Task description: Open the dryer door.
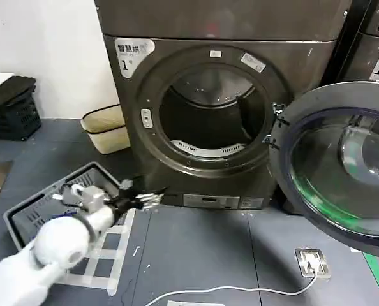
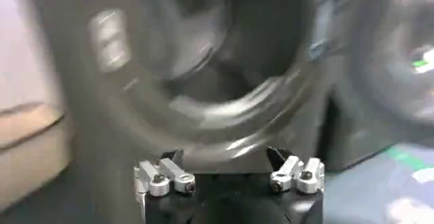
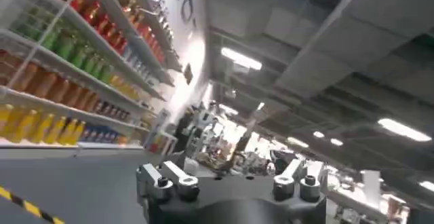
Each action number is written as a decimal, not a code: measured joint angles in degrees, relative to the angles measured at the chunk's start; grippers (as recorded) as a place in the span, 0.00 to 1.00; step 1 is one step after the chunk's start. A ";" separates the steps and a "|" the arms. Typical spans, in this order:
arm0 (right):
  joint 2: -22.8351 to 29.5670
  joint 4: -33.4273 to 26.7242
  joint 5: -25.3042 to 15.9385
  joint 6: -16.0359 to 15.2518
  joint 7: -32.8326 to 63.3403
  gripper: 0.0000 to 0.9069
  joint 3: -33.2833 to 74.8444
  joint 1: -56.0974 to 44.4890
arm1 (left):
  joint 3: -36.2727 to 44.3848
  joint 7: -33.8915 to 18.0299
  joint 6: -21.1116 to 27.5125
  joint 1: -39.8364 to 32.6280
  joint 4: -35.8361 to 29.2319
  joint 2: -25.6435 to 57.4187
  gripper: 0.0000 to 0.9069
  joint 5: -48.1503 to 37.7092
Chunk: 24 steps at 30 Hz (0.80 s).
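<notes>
The dryer (image 1: 177, 64) is a dark grey-brown machine with a white "1" sticker (image 1: 131, 54), and its round opening (image 1: 212, 115) is uncovered. The dryer door (image 1: 342, 166), a dark grey ring around clear glass, stands swung wide open to the right on its hinge. My left gripper (image 1: 150, 196) hangs low in front of the machine's lower left corner, open and holding nothing. In the left wrist view the left gripper (image 2: 225, 156) faces the blurred opening (image 2: 203, 49) with the door (image 2: 400, 49) beside it. My right gripper (image 3: 227, 164) is open and empty, pointing towards store shelves and ceiling.
On the floor under my left arm lie a grey crate (image 1: 43, 210) and a white frame (image 1: 110, 255). A beige basket (image 1: 105, 127) leans at the dryer's left, with black crates (image 1: 11, 105) farther left. A second machine (image 1: 374, 44) stands at right. A cable and floor plate (image 1: 312, 262) lie in front.
</notes>
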 joint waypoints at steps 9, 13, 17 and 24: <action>0.00 0.57 2.30 0.88 -1.52 1.00 -1.59 0.08 | -7.05 -16.03 7.54 3.67 2.33 7.03 1.00 -20.23; 0.00 0.45 3.84 2.00 -1.55 1.00 -1.83 -0.50 | -9.27 -22.29 10.96 3.67 3.54 9.00 1.00 -28.73; 0.00 0.30 5.73 3.10 -1.44 1.00 -1.87 -1.03 | -10.80 -25.81 12.10 3.31 4.68 10.71 1.00 -35.86; 0.00 -0.75 8.05 5.10 -0.71 1.00 -1.55 -1.74 | -10.98 -33.18 12.10 1.21 8.06 12.70 1.00 -46.83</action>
